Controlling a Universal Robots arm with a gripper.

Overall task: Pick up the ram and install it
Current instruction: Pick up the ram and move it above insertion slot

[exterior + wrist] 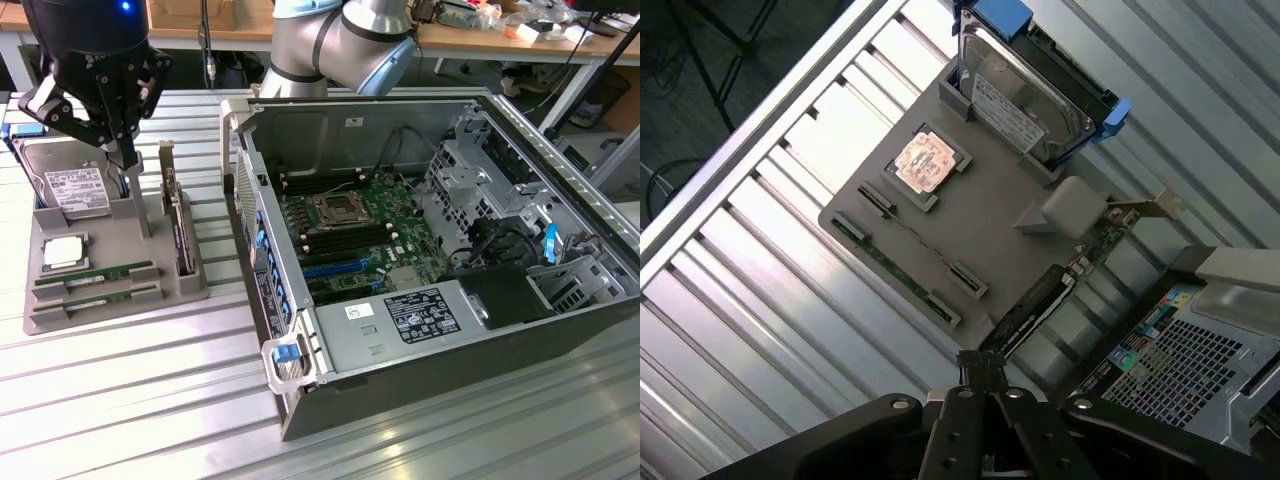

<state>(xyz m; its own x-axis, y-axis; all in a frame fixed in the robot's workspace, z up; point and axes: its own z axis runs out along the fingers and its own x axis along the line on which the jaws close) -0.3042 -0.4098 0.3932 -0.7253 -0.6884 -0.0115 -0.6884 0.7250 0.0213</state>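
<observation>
The pick-up is the step in hand, and it has not begun in earnest. The ram [95, 272] stands on its long edge in its slot on the gray tray [60, 310], at the tray's end away from the hard drive [70, 190], with a second stick just beside it. In the wrist view the ram [920, 240] sits just beside the processor chip [925, 160].

The gripper [127, 158] hangs over the opposite end of the tray, next to the hard drive and well apart from the ram. Its fingers are pressed together on nothing, as the wrist view shows at the gripper [980, 368].

As I judge it, a grasp calls for the fingers to spread, line up across the thin edge of the stick, and come down squarely between the slot's end clips.

The arm [340, 45] reaches in from beyond the tray, over the computer case [520, 330], with the wrist pointing the fingers straight down at the tray.
</observation>
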